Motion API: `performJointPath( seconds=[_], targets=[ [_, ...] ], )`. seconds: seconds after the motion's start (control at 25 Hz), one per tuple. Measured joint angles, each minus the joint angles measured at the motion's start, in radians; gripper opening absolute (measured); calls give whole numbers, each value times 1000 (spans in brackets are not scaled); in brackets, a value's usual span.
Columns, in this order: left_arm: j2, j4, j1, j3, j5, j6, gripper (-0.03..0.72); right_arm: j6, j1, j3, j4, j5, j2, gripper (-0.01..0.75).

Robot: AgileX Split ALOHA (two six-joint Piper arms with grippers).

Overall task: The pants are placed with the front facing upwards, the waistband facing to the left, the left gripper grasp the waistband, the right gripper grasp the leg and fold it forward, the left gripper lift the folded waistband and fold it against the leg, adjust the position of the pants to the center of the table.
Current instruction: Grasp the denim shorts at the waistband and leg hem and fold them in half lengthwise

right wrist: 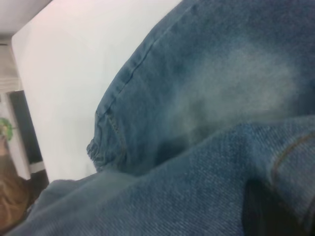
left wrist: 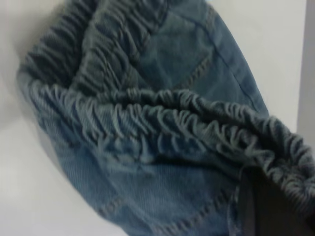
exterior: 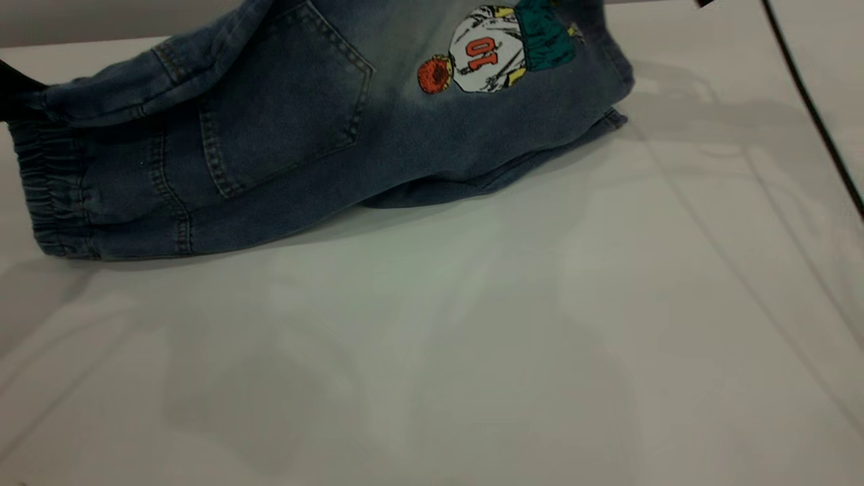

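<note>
From outside, the pants (exterior: 324,128) lie folded along the table's (exterior: 540,324) far left edge. At the left wrist, the left gripper (left wrist: 268,209) clamps the waistband (left wrist: 162,123); a weak bite could drop it. The right wrist shows the leg (right wrist: 211,98); its grip cannot be told.

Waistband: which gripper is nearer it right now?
Left. The left gripper sits right against the ruffled waistband, apparently holding it at the pants' left end. The right gripper is at the leg, at the opposite end.
</note>
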Motion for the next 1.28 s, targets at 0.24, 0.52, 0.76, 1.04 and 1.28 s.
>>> performJointPath(
  seconds=[0.24, 0.52, 0.76, 1.04, 1.28],
  targets=[
    [3, -1, 0, -60, -60, 113, 107, 0, 0, -20, 8, -24, 36, 14],
    [3, 1, 0, -78, -60, 188, 107, -4, 2, -20, 6, -22, 38, 14],
    [3, 1, 0, -78, -49, 229, 166, -10, 3, -20, 5, 0, 38, 14],
    [3, 2, 0, -78, -41, 251, 371, -15, 6, -20, 4, 16, 38, 14],
    [3, 2, 0, -78, -32, 306, 422, -15, 6, -20, 3, 30, 38, 14]
  ],
)
